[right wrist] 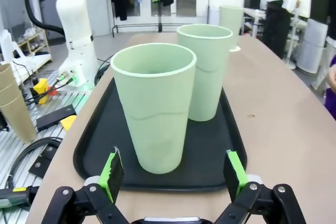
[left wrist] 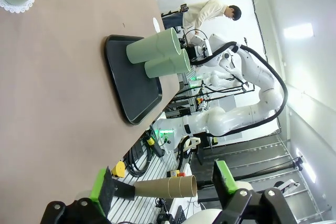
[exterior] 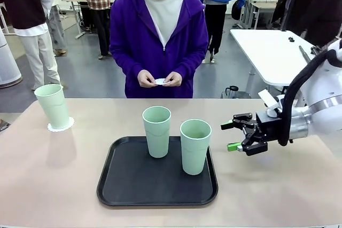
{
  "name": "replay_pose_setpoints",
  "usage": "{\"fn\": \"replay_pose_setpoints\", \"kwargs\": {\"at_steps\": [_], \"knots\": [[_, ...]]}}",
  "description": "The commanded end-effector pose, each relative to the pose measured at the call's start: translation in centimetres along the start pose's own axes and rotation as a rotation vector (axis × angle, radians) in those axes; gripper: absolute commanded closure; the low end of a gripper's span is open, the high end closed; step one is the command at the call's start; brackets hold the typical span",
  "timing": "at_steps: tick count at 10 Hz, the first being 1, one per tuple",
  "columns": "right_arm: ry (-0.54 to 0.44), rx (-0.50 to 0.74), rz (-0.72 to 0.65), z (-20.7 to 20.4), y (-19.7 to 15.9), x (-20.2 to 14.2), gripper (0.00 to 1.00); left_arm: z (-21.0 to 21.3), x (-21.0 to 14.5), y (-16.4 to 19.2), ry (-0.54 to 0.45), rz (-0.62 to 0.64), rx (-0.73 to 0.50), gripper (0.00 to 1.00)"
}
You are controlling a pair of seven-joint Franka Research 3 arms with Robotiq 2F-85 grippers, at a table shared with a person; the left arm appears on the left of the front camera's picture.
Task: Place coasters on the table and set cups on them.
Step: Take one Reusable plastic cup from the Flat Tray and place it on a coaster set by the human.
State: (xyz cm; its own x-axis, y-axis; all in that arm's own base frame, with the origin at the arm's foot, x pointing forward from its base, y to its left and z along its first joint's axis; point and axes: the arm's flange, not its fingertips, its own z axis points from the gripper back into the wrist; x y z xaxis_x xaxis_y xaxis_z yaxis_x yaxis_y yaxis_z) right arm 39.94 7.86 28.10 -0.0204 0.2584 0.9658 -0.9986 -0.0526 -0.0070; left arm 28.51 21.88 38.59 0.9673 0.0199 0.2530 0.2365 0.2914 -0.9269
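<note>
At far left on the table [exterior: 53,185] one cup [exterior: 52,105] stands on its coaster [exterior: 60,127]; two cups [exterior: 156,132] [exterior: 195,147] wait on the tray [exterior: 115,185], left gripper [left wrist: 163,186] and right gripper [exterior: 228,136] spread, empty.

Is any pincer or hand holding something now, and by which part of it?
The left pincer and the right pincer are open and empty. The person's hands hold a coaster by its edges.
</note>
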Motion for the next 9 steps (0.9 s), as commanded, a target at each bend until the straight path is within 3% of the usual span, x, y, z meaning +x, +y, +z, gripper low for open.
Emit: {"fn": "replay_pose_setpoints", "kwargs": {"at_steps": [1,9], "knots": [[-0.022,0.03,0.039,-2.1,-0.2,-0.2,0.0,0.1,0.0,-0.1,-0.009,-0.012,-0.01,0.0],[-0.002,0.071,0.017,-2.8,0.3,0.0,0.0,0.1,0.0,-0.1,-0.009,-0.012,-0.01,0.0]]}}
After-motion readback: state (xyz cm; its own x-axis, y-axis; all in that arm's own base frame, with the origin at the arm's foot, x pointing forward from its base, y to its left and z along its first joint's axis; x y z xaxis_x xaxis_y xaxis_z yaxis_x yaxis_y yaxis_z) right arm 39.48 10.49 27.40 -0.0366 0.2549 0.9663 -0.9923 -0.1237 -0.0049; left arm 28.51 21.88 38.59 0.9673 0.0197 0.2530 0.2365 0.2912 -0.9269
